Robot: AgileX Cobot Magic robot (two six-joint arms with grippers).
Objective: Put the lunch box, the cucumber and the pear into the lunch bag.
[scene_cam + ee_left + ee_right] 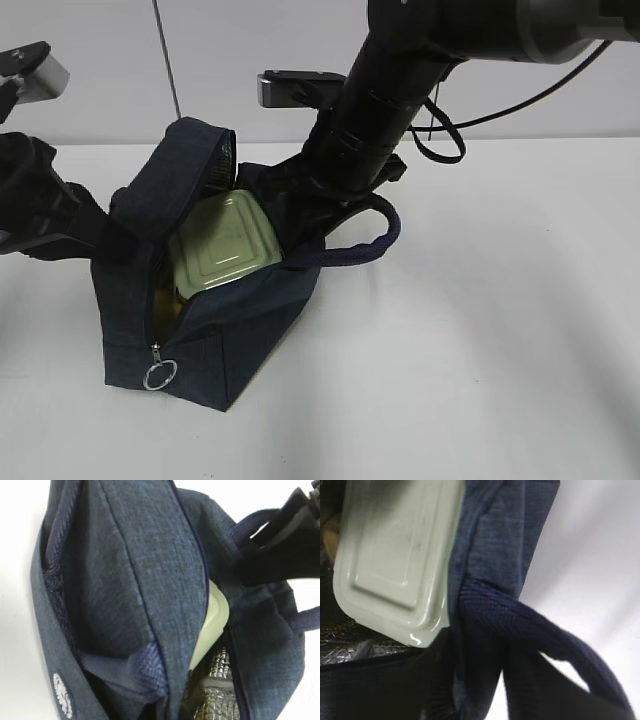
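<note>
The navy lunch bag (230, 340) stands open on the white table. The lunch box (225, 245), with its sage-green lid, lies tilted inside the mouth and also shows in both wrist views (212, 625) (395, 550). A yellowish patch (172, 300) shows under it; I cannot tell what it is. The cucumber and the pear are hidden. My left gripper (108, 238) is at the bag's left side, shut on its raised fabric. My right gripper (312, 205) is at the bag's far right rim by the padded handle (520, 625); its jaws are lost among dark fabric.
The zipper's metal ring pull (160, 374) hangs at the bag's front corner. Silver foil lining (215, 695) shows inside. The right arm (385, 100) slants down from the top. White table (480, 350) spreads to the right and in front.
</note>
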